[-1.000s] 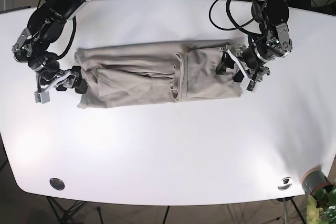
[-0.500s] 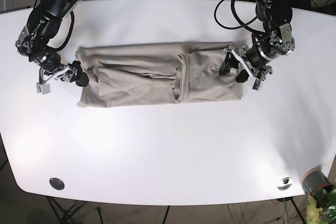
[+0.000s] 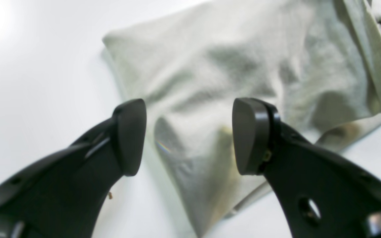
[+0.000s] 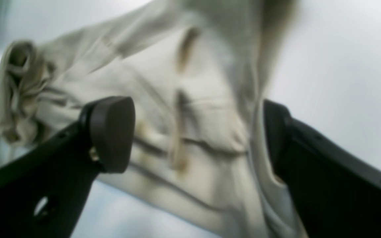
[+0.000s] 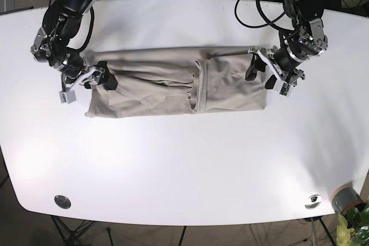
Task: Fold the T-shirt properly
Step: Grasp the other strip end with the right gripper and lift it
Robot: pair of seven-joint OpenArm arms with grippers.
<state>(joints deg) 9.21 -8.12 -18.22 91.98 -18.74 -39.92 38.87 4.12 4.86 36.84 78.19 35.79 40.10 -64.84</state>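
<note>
The beige T-shirt (image 5: 173, 82) lies as a long folded band across the white table (image 5: 184, 165), with a folded-over panel on its right half. My left gripper (image 5: 262, 74) stands open over the shirt's right end. In the left wrist view its fingers (image 3: 129, 137) are apart above the flat end of the T-shirt (image 3: 243, 66), left gripper (image 3: 189, 137). My right gripper (image 5: 101, 79) is open at the shirt's left end. In the right wrist view, wrinkled cloth of the T-shirt (image 4: 193, 82) fills the gap of the right gripper (image 4: 190, 135), and cloth partly covers the right-hand finger.
Two round metal fittings (image 5: 62, 201) (image 5: 313, 201) sit near the table's front edge. A pot with a plant (image 5: 347, 203) stands past the front right corner. Black cables (image 5: 259, 10) hang over the back right of the table.
My right gripper has moved right, from beside the shirt's left edge onto its left end. My left arm has turned and shifted slightly at the right end. The shirt lies about as before.
</note>
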